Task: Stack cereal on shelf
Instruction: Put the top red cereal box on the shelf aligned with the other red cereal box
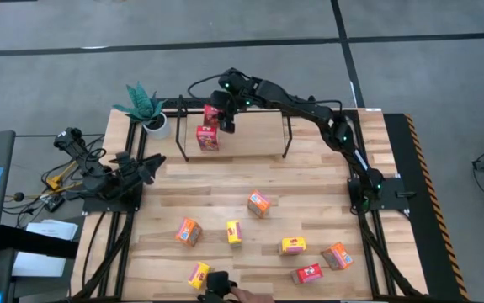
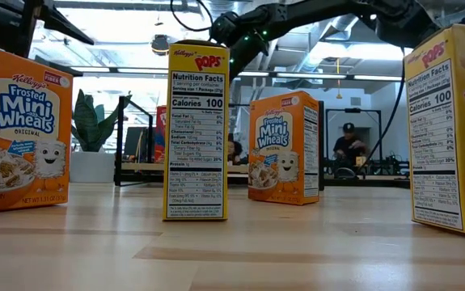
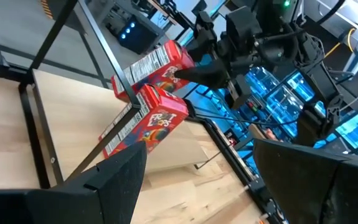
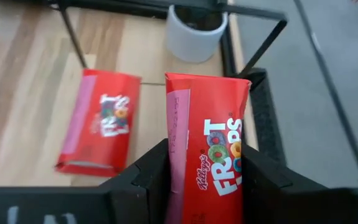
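Right pincer (image 1: 221, 118), reaching to the upper centre of the high view over the left end of the shelf (image 1: 288, 135), clenched on a red cereal box (image 1: 212, 114); in the right wrist view the same held box (image 4: 207, 149) sits between the two dark fingers (image 4: 150, 177), printed front showing. A second red box (image 1: 208, 139) rests on the shelf's wooden base just below the held one in the high view, and to its left in the right wrist view (image 4: 101, 128); whether the two boxes touch cannot be told. Left pincer (image 1: 151, 166) waits at the left edge of the counter (image 1: 309, 181), fingers spread and released, holding nothing. White potted plant (image 1: 149, 109) stands at the upper left, beside the shelf's end. Seven further boxes lie scattered across the lower half of the counter: orange (image 1: 259, 203), (image 1: 188, 231), (image 1: 337, 256); yellow (image 1: 234, 232), (image 1: 293, 246), (image 1: 198, 274); red (image 1: 308, 273).
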### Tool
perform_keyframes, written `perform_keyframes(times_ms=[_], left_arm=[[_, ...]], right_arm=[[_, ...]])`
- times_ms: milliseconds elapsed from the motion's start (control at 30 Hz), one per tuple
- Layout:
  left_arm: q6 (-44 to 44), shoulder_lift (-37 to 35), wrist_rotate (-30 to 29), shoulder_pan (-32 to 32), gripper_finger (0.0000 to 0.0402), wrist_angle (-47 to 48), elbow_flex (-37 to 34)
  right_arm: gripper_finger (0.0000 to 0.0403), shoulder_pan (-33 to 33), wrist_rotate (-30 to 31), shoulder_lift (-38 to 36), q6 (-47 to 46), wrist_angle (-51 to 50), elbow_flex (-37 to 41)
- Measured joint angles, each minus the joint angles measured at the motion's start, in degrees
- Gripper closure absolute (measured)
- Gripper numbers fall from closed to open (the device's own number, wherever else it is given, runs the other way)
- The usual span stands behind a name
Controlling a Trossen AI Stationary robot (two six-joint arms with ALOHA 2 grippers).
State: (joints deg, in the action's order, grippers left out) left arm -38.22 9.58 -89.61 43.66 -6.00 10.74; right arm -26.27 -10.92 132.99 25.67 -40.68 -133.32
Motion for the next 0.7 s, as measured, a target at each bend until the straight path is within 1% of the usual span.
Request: perform_keyframes(times_ms=[333, 433, 533, 700], left_arm=[[-0.55, 0.00, -0.45, 0.00, 0.0116, 0.06, 0.00], [-0.61, 0.00, -0.45, 0.00, 0.0116, 0.04, 0.00], [-0.77, 0.00, -0.43, 0.00, 0.0116, 0.05, 0.00], [-1.48, 0.00, -0.43, 0.00, 0.0116, 0.08, 0.00]], right_arm=[[0.0240, -0.23, -0.08, 1.61, -0.46, -1.05, 0.13], [0.0238, 0.19, -0.15, 2.29, -0.13, 1.24, -0.22], [0.0233, 0.11, -0.42, 3.26, -0.52, -0.32, 0.14], [0.0228, 0.21, -0.45, 4.06, -0.32, 0.75, 0.07]])
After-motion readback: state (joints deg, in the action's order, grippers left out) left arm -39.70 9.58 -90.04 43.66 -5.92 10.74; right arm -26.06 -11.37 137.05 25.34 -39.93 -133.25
